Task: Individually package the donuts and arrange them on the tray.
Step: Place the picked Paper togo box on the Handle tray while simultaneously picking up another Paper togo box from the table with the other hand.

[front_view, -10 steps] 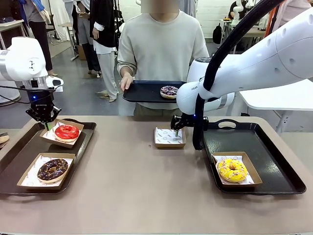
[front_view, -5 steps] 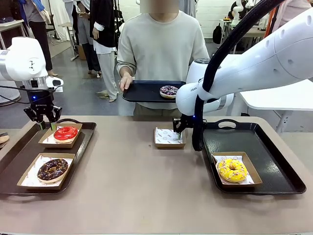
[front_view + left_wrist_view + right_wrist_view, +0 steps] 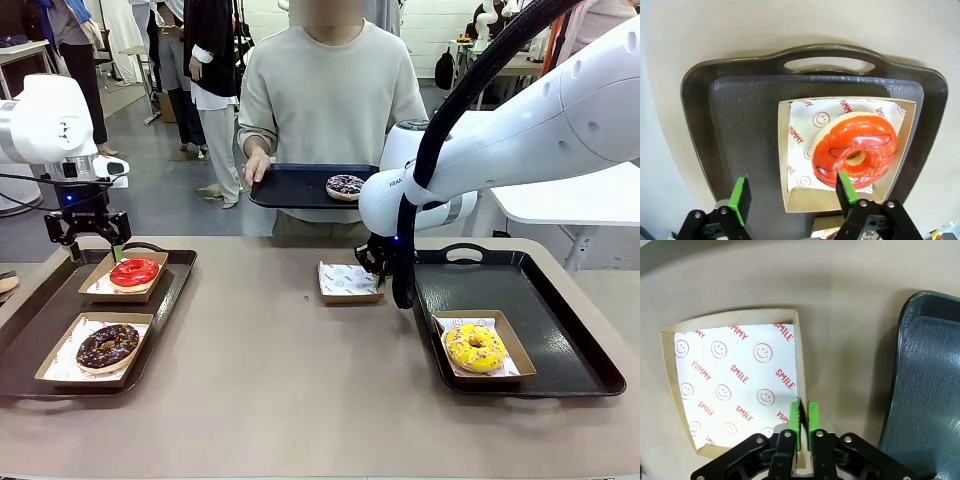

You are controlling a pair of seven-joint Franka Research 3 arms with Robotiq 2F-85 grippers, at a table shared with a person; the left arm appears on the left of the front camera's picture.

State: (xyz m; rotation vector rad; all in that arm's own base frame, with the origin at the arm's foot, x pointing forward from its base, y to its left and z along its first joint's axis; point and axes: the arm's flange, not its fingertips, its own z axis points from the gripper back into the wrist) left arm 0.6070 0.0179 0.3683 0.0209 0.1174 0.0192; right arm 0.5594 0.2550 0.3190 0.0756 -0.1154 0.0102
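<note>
Left tray: a dark tray [image 3: 60,345] on the robot's left carries two paper boxes, the chocolate sprinkled donut [image 3: 107,345] in the near one and the red donut [image 3: 136,271] in the far one.
Left gripper: the left gripper [image 3: 88,236], a second ago down at the red donut's box with fingers close together, has lifted clear and spread wide; in its wrist view the green pads [image 3: 741,198] stand well apart above the box, holding nothing.
What that means: the red donut reads as delivered and let go, boxed and in place on the tray.
Centre: the empty box [image 3: 350,282], lined with smiley-print paper, sits on the table just left of the right tray [image 3: 560,350].
Right gripper: the right gripper [image 3: 804,421] is pinched on the empty box's side wall, and the box has shifted slightly toward that tray.
Person: a person at the far side holds a black tray [image 3: 295,190] bearing the purple donut [image 3: 346,186], not yet boxed.
Right tray: the yellow donut [image 3: 475,347] lies boxed there.
Outlook: the empty box is probably meant for the purple donut.
</note>
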